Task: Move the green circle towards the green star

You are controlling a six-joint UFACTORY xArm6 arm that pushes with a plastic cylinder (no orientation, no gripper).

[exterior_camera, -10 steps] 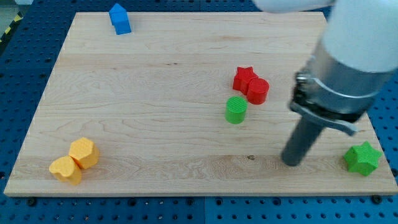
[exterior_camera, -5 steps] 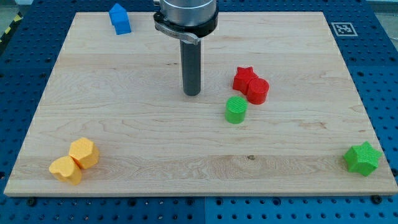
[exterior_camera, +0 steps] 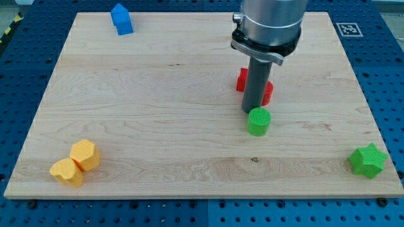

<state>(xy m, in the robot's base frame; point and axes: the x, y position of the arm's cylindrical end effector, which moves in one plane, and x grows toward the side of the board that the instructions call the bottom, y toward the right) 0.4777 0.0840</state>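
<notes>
The green circle point(exterior_camera: 258, 121), a short green cylinder, stands on the wooden board point(exterior_camera: 158, 126) right of centre. My tip point(exterior_camera: 250, 111) touches its upper left side. The green star point(exterior_camera: 368, 160) lies near the board's bottom right corner, far to the right and below the circle. The rod hides most of the red star point(exterior_camera: 241, 80) and the red circle point(exterior_camera: 268, 93) behind it.
A blue block point(exterior_camera: 121, 19) sits near the board's top left. Two yellow blocks point(exterior_camera: 76, 163) touch each other at the bottom left. A small printed marker point(exterior_camera: 348, 29) lies off the board's top right corner.
The rod moved from the lower right to the upper middle, then right and down onto the green circle. The green circle has shifted right and down, towards the green star.
</notes>
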